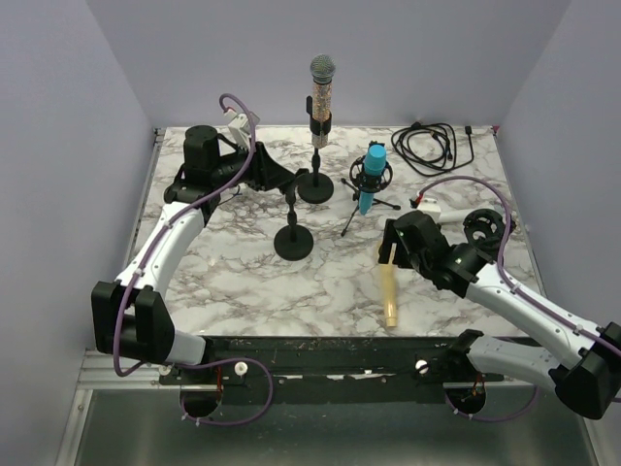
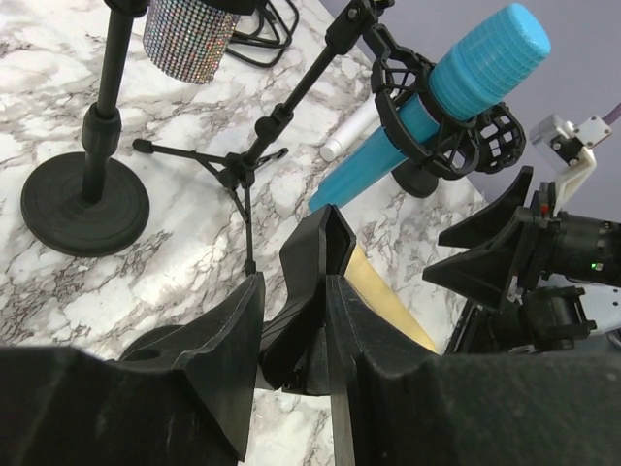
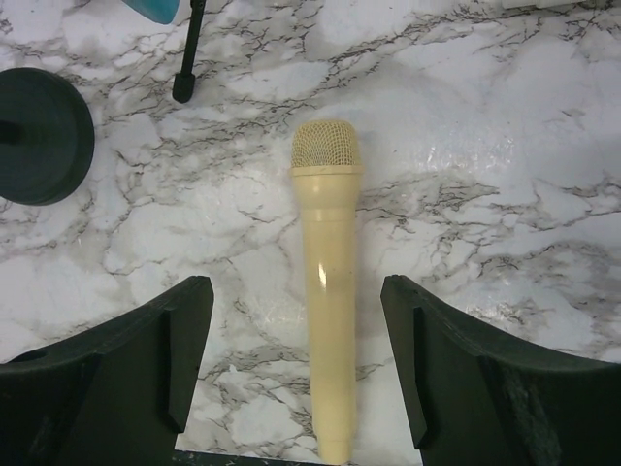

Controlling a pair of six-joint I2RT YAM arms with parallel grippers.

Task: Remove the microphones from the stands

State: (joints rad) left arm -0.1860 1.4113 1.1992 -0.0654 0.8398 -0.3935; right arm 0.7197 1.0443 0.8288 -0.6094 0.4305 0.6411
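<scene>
You look nearly done: the microphone (image 3: 328, 291) lies on the counter (image 3: 534, 146) under your spread right tool (image 3: 296, 335), left tool (image 2: 294, 311) clamping the empty stand clip (image 2: 315, 248).

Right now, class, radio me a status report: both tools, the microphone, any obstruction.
Left tool shut on empty stand clip. Right tool open over cream microphone, flat on table. Blue microphone close by.

The cream microphone (image 3: 328, 291) lies flat on the marble, mesh head pointing away from the arms. Near it the short black stand (image 1: 293, 238) is upright, its clip empty.
</scene>
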